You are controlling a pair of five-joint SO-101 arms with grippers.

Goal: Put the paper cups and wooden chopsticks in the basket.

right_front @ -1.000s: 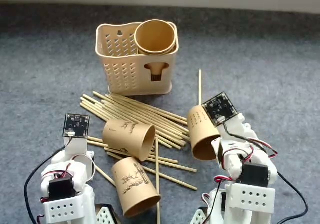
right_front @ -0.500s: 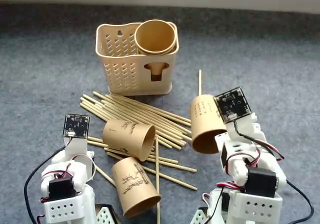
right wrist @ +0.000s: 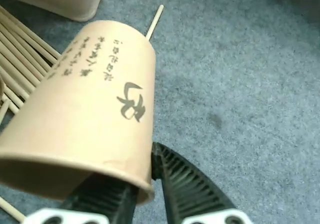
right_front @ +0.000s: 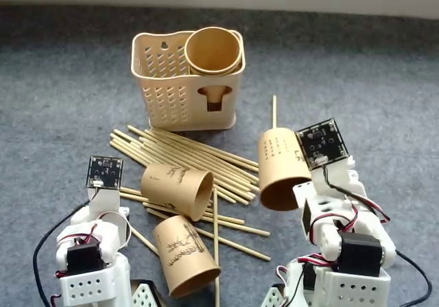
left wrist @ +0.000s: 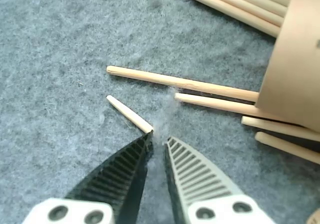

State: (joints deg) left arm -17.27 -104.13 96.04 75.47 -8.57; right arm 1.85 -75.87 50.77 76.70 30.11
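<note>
A beige perforated basket (right_front: 180,91) stands at the back with stacked paper cups (right_front: 213,49) in its right side. Wooden chopsticks (right_front: 195,157) lie in a heap in front of it. Two printed paper cups (right_front: 177,189) (right_front: 184,253) lie on their sides on the heap. My right gripper (right wrist: 145,176) is shut on the rim of a third paper cup (right_front: 280,168), held tilted above the carpet with its mouth towards the arm. My left gripper (left wrist: 156,140) is shut with nothing in it, low over the carpet, its tips beside a short chopstick end (left wrist: 129,114).
Grey carpet (right_front: 370,94) covers the whole surface. One chopstick (right_front: 274,112) lies apart, right of the basket. In the left wrist view, loose chopsticks (left wrist: 185,84) run under a lying cup (left wrist: 295,84). Open carpet lies to the far left and right.
My right arm has raised the held cup and swung it slightly right, tipping it more upright. The left arm and the other things have stayed put.
</note>
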